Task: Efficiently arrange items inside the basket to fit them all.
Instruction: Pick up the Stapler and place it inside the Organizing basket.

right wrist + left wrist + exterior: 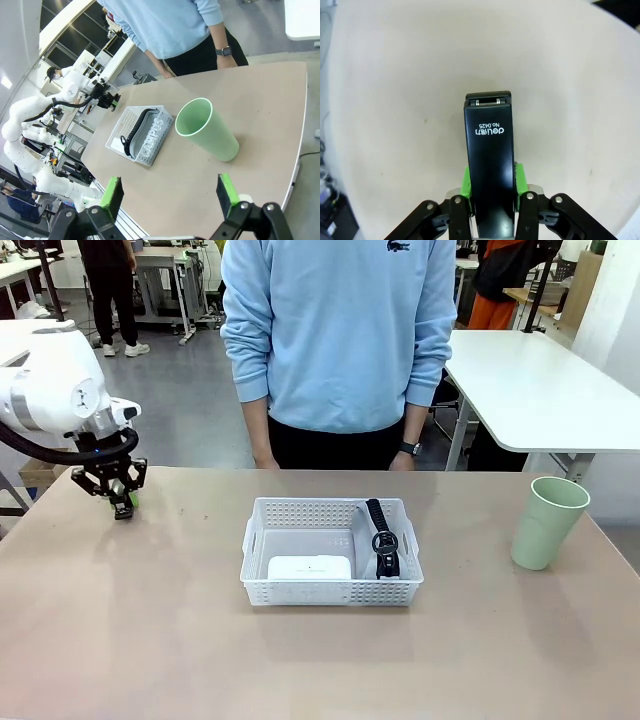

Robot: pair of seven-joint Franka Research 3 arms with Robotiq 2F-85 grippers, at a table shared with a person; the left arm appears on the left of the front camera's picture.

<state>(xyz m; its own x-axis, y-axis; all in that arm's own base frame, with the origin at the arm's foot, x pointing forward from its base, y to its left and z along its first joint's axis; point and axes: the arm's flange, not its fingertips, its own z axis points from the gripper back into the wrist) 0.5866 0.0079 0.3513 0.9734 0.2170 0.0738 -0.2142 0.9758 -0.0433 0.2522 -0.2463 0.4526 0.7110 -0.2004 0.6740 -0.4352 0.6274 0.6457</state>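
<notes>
At the far left of the worktop, the left claw hangs low over the surface; its green pads are pressed against the two long sides of the small black stapler, pinching it near its rear end, with the printed top facing the wrist camera; whether the stapler touches the surface I cannot tell. At the middle stands the white perforated basket; inside it, the white rounded box lies flat against the near wall, towards the left; the grey pouch stands on edge along the right wall, black zipper edge uppermost, its ring pull showing; the far-left part of the floor is bare. Well to the right, apart from the basket, the pale green cup stands upright, mouth open. In the right wrist view, the right claw has its fingers spread wide, gripping nothing, the cup farther off. Behind the basket, a person stands at the far edge.
</notes>
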